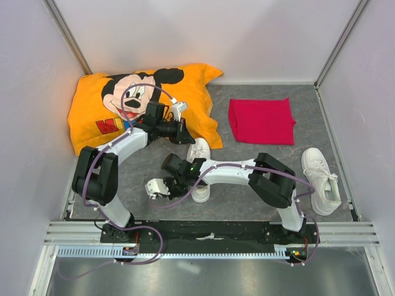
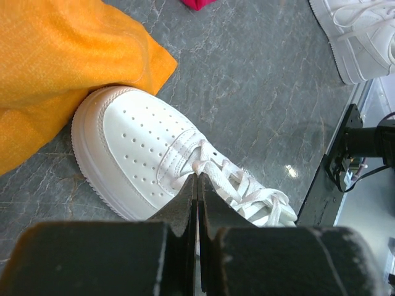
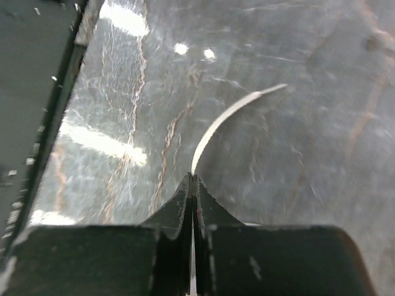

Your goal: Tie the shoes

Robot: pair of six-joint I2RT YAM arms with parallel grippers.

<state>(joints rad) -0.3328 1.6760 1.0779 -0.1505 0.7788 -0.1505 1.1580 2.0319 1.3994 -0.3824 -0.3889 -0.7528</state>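
Observation:
One white shoe (image 1: 199,150) lies mid-table with its toe by the orange pillow, its middle hidden under my right arm. In the left wrist view its perforated toe (image 2: 136,142) and crossed laces (image 2: 247,188) fill the frame. My left gripper (image 2: 197,177) (image 1: 187,135) is shut, with a lace loop pinched at its tips just above the tongue. To the left of that shoe, low over the floor, my right gripper (image 3: 192,177) (image 1: 155,189) is shut on a thin white lace (image 3: 228,117) that curves away up to the right. The other shoe (image 1: 321,179) (image 2: 364,37) lies at the far right.
An orange Mickey Mouse pillow (image 1: 123,105) (image 2: 55,61) fills the back left and touches the middle shoe's toe. A folded red cloth (image 1: 261,121) lies at the back right. White walls enclose three sides. A black rail (image 1: 210,231) with both arm bases runs along the near edge.

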